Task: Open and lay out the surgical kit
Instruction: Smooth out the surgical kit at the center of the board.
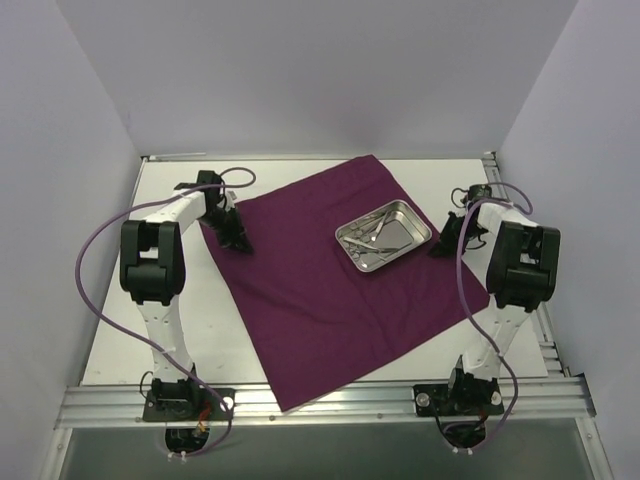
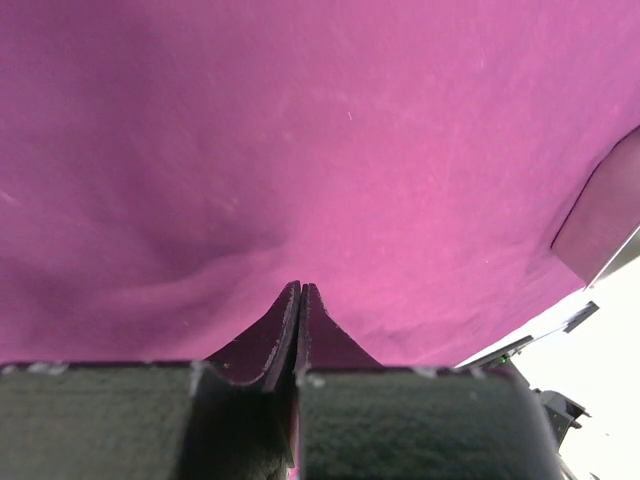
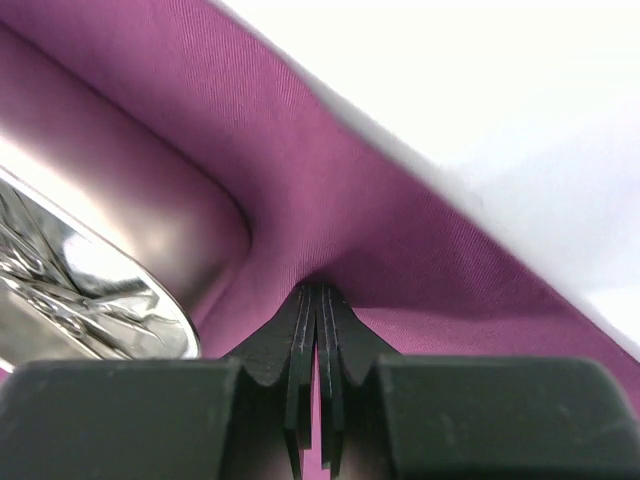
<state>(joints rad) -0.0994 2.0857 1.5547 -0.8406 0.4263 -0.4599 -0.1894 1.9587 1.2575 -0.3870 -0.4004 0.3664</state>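
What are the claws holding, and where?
Nothing; both are shut just over the purple cloth: left claw near its left corner, right claw at its right edge beside the tray.

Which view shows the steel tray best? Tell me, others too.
Top external: the whole steel tray sits on the cloth, instruments inside. Right wrist catches only one rounded corner up close; left wrist, a sliver at its frame edge.

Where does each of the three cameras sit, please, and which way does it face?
Top external: above and behind the robot, facing down on table, cloth and tray; left arm and right arm show.
Left wrist: on that wrist, facing along the shut left fingers onto cloth.
Right wrist: on that wrist, facing along the shut right fingers at the cloth's edge and tray wall.
Shared: both wrist views show cloth and part of the tray.
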